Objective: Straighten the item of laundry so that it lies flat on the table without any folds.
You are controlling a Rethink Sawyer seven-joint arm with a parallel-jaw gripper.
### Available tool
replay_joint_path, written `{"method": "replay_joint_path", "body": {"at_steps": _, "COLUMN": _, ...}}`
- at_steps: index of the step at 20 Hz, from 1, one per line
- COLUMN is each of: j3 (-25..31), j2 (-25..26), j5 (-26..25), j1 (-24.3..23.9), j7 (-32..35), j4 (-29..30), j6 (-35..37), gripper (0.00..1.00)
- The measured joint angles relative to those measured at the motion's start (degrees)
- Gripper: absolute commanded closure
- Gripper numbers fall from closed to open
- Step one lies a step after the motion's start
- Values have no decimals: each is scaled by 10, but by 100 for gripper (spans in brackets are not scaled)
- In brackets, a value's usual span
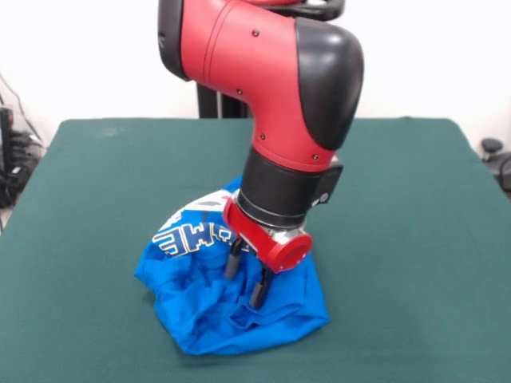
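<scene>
One red and black robot arm [271, 88] is reaching down from the top of the picture over a table [88, 199] covered in dark green cloth. The arm is bending at a bulky red and black joint, then narrowing to a black cuff and a round red wrist plate. Below that plate the gripper [245, 281] is pointing downward, tilting slightly toward the lower left.

Two thin dark fingers [233, 262] are hanging from the gripper. They are standing a little apart, with a visible gap between them, and their tips are pressing down into the cloth of a shirt. No fabric is being pinched between them, since the gripper is open.

The shirt [200, 307] is bright blue and is lying crumpled in a loose heap on the table, slightly left of the middle and toward the near edge. It is bunching up in many wrinkles and folds rather than lying flat. On its upper left part, white lettering with dark outlines [188, 237] is showing, creased and partly hidden behind the gripper. A hem or seam is curving along the lower right edge of the heap.

Green tabletop is surrounding the shirt on all sides.
</scene>
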Motion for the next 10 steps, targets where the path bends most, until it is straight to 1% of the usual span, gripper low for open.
{"method": "replay_joint_path", "body": {"at_steps": 6, "j3": -2, "j2": -2, "j5": 0, "j1": 0, "j7": 0, "j4": -21, "j6": 44, "gripper": 0}}
{"method": "replay_joint_path", "body": {"at_steps": 10, "j3": -2, "j2": -2, "j5": 0, "j1": 0, "j7": 0, "j4": -33, "j6": 59, "gripper": 0}}
